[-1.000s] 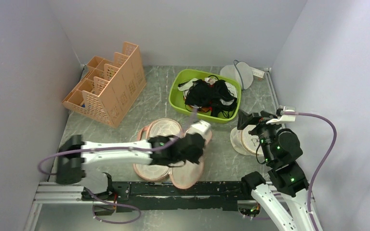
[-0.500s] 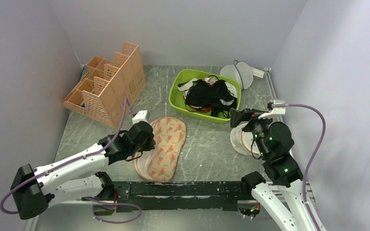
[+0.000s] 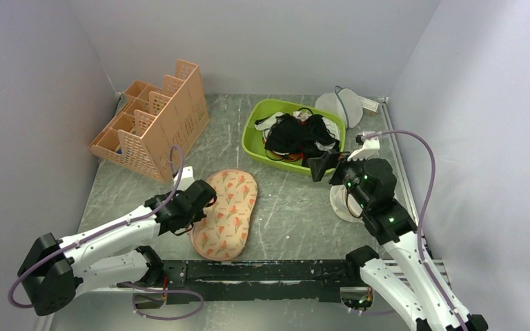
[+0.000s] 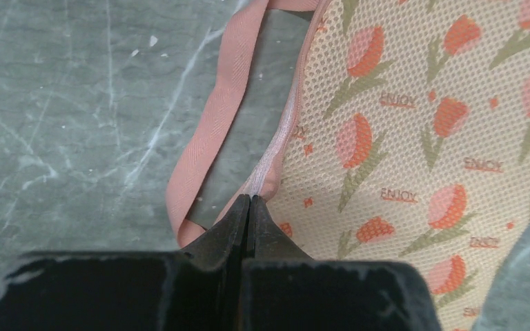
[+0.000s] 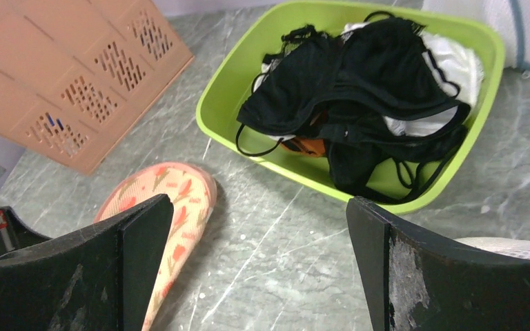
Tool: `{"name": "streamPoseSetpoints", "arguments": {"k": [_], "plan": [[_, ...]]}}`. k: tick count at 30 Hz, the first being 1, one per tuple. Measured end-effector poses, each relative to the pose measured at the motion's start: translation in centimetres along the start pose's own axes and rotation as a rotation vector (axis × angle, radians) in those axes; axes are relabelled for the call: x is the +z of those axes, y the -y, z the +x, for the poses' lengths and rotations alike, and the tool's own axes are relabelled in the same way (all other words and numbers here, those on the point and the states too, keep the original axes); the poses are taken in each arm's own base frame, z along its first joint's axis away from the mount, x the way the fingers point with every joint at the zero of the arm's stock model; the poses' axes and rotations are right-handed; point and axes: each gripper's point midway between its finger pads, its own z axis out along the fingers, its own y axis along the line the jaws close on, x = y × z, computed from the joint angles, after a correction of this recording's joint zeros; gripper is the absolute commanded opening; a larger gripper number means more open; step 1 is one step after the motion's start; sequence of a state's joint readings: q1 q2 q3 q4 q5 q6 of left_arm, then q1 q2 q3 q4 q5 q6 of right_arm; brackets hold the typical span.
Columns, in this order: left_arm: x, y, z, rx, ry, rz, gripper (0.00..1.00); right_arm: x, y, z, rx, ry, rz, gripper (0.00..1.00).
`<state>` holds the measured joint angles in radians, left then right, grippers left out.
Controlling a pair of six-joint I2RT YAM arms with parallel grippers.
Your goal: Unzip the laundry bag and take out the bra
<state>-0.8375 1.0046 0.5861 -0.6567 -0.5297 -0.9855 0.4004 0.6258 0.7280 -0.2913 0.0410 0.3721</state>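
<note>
- From above: the flat beige tulip-print laundry bag [image 3: 226,214] lies on the grey surface [image 3: 297,221], with the left pincer [image 3: 204,207] at its edge.
- Left wrist: that pincer is pinched tight at the zip seam. Unzipping looks to be the step, and next comes a release of the seam.
- Right wrist: the right pincer [image 5: 261,203] gapes wide and empty; a black fabric bra [image 5: 359,76] lies in the lime-green plastic tub [image 5: 228,83].

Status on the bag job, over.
Left gripper shut at bag zip edge. Right gripper open over table. Black bra in green bin. Nothing in the way.
</note>
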Motion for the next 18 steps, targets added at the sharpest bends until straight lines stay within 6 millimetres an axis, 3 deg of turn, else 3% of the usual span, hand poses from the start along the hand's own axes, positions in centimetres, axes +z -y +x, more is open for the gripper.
{"name": "streamPoseSetpoints", "arguments": {"k": [5,8,9,11,12,14,18], "plan": [[0.6,-0.9,0.1,0.015,-0.007,-0.056,0.07,0.9,-0.5,1.2,0.014,-0.051,-0.027,0.99],[0.8,-1.1,-0.1,0.015,-0.005,-0.072,0.13,1.4,-0.7,1.6,0.017,-0.068,-0.040,0.99],[0.9,-1.1,-0.2,0.017,-0.006,-0.078,0.21,1.5,-0.8,1.7,0.017,-0.074,-0.043,0.99],[0.9,-1.2,-0.4,0.020,-0.009,-0.092,0.62,1.9,-0.9,2.1,0.021,-0.090,-0.053,0.99],[0.8,-1.2,-0.7,0.022,-0.007,-0.098,0.77,2.1,-1.0,2.2,0.021,-0.097,-0.056,0.99],[0.6,-1.2,-1.4,0.007,0.002,-0.110,0.89,2.4,-1.1,2.7,0.023,-0.117,-0.063,0.98],[-0.3,-0.8,-2.8,-0.027,0.024,-0.103,0.95,3.0,-1.1,3.6,0.028,-0.153,-0.068,0.98]]}}
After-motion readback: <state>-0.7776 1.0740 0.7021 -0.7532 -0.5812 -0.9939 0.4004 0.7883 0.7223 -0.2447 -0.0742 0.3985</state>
